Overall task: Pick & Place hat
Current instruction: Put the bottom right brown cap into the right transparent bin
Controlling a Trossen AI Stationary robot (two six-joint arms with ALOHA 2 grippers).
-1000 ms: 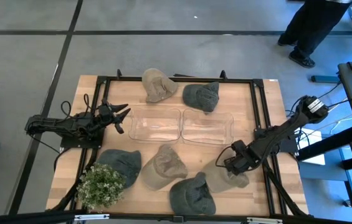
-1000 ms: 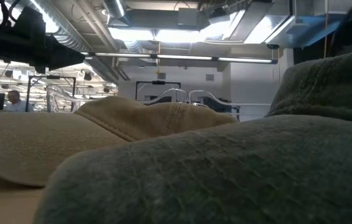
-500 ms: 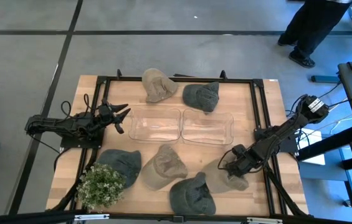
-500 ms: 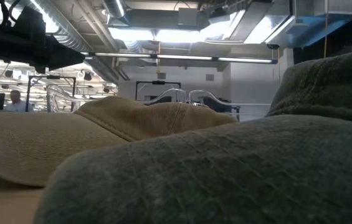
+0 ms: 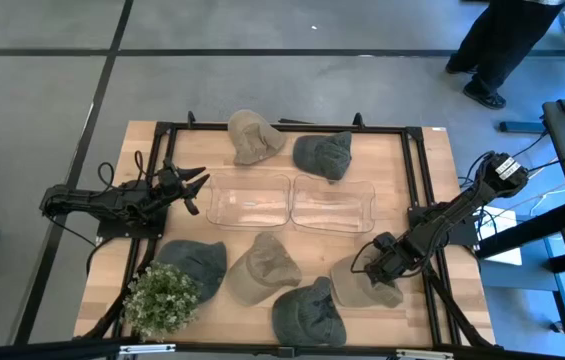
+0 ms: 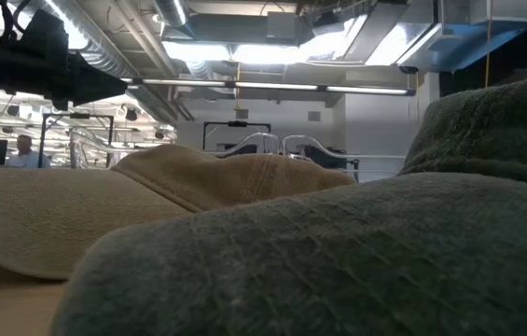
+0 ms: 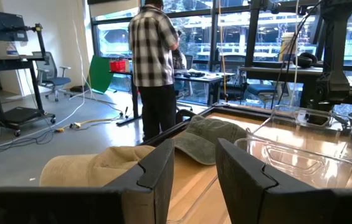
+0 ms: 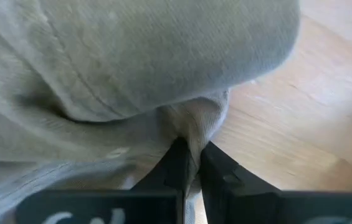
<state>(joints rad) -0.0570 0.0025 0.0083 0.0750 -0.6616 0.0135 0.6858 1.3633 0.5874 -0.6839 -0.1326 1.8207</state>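
Observation:
Several hats lie on the wooden table. A tan hat point(image 5: 364, 287) lies on its underside at the near right, and my right gripper point(image 5: 368, 268) is shut on it at its far edge; the right wrist view shows its cloth point(image 8: 132, 56) over the left and top of the picture. My left gripper point(image 5: 198, 185) waits open at the table's left side, with nothing between its fingers point(image 7: 157, 177). Two clear bins point(image 5: 250, 201) point(image 5: 334, 205) stand side by side mid-table. My right gripper pinches a small fold of the tan hat's cloth point(image 8: 195, 127) between its two fingers point(image 8: 177, 163), at the hat's edge beside bare table. The fingers point almost straight down. The rest of the hat lies on the table.
Other hats lie around: tan point(image 5: 252, 136) and grey point(image 5: 324, 154) at the far edge, grey point(image 5: 194, 264), tan point(image 5: 262, 266) and grey point(image 5: 308, 313) along the near side. A potted plant point(image 5: 162, 298) stands at the near left. A black frame point(image 5: 292, 128) rims the table.
My right gripper has come down and toward the near edge onto the tan hat. The hat's far edge has bunched up under it, while the rest of the hat has shifted slightly to the right.

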